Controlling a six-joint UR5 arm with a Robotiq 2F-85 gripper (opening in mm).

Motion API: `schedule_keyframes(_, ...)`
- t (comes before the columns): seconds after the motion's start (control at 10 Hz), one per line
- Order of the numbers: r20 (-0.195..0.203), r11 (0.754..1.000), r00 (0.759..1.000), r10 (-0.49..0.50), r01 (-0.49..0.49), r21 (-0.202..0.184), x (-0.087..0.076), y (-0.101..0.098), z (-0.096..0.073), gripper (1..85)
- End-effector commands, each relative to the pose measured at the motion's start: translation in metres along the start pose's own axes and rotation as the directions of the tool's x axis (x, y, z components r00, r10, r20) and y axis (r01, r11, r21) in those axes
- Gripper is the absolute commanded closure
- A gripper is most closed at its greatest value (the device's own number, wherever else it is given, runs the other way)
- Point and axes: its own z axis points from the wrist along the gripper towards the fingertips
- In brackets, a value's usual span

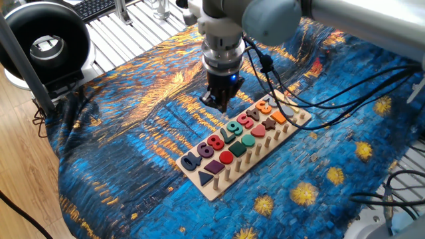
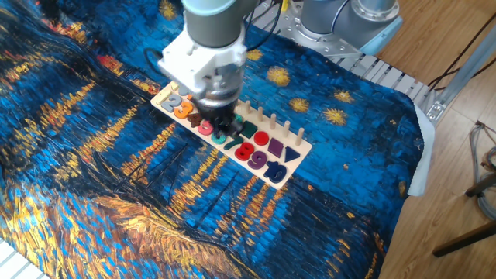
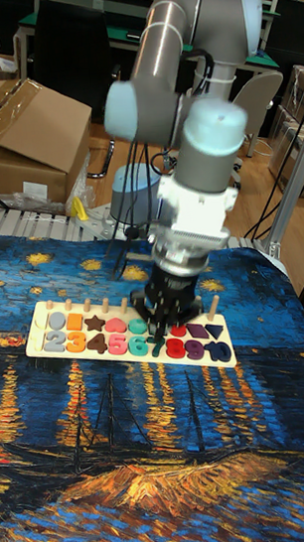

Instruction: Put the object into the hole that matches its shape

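Blackish-green number piece (image 3: 158, 346) lay seated in its slot on the puzzle board (image 1: 214, 188), between the teal six and the red eight. Above it the gripper (image 1: 219, 104) hung empty, fingers narrowly parted, over the starry blue cloth (image 1: 133, 153).

Starry cloth (image 1: 133, 166) bears puzzle board (image 1: 219, 186).
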Motion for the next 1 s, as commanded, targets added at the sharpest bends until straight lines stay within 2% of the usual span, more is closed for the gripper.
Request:
schedule_keyframes(0.0, 0.08, 1.0, 0.996, -0.031, 0.031, 0.001, -0.027, -0.011, 0.019, 84.0)
schedule_keyframes(0.2, 0.034, 0.998, 0.998, -0.058, 0.057, 0.016, -0.016, -0.015, 0.019, 84.0)
schedule_keyframes(0.5, 0.067, 0.998, 0.996, -0.061, 0.06, 0.015, -0.024, -0.014, 0.019, 84.0)
schedule_keyframes(0.9, 0.048, 0.997, 0.996, -0.08, 0.08, 0.008, -0.019, -0.012, 0.019, 84.0)
